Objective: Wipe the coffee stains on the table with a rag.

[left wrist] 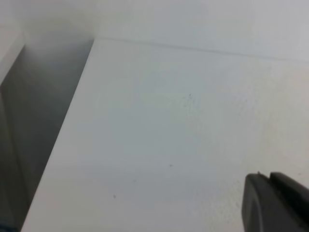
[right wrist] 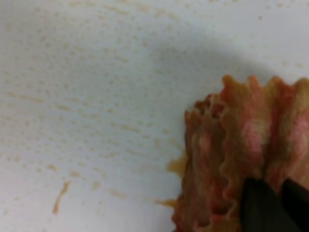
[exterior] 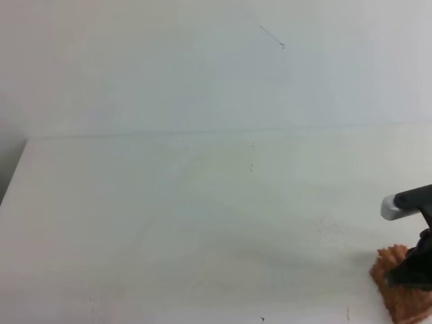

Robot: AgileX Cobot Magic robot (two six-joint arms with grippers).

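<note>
The rag (exterior: 397, 291), pinkish-brown and bunched up, lies on the white table (exterior: 169, 223) at the front right corner. My right gripper (exterior: 413, 271) is shut on it from above. In the right wrist view the rag (right wrist: 241, 140) shows scalloped, amber-soaked folds, with dark fingertips (right wrist: 260, 205) pressed into its lower right part. Coffee stains are left as fine amber specks across the table (right wrist: 96, 72), a short streak (right wrist: 60, 195) and a small wet patch (right wrist: 176, 165) at the rag's left edge. My left gripper (left wrist: 271, 195) hangs shut over bare table (left wrist: 169, 145), holding nothing.
A pale wall (exterior: 202, 67) rises behind the table's far edge. The table's left edge drops into a dark gap (exterior: 8, 169), also seen in the left wrist view as a shadowed gap (left wrist: 34, 125). A few dark specks (exterior: 252, 167) dot the surface.
</note>
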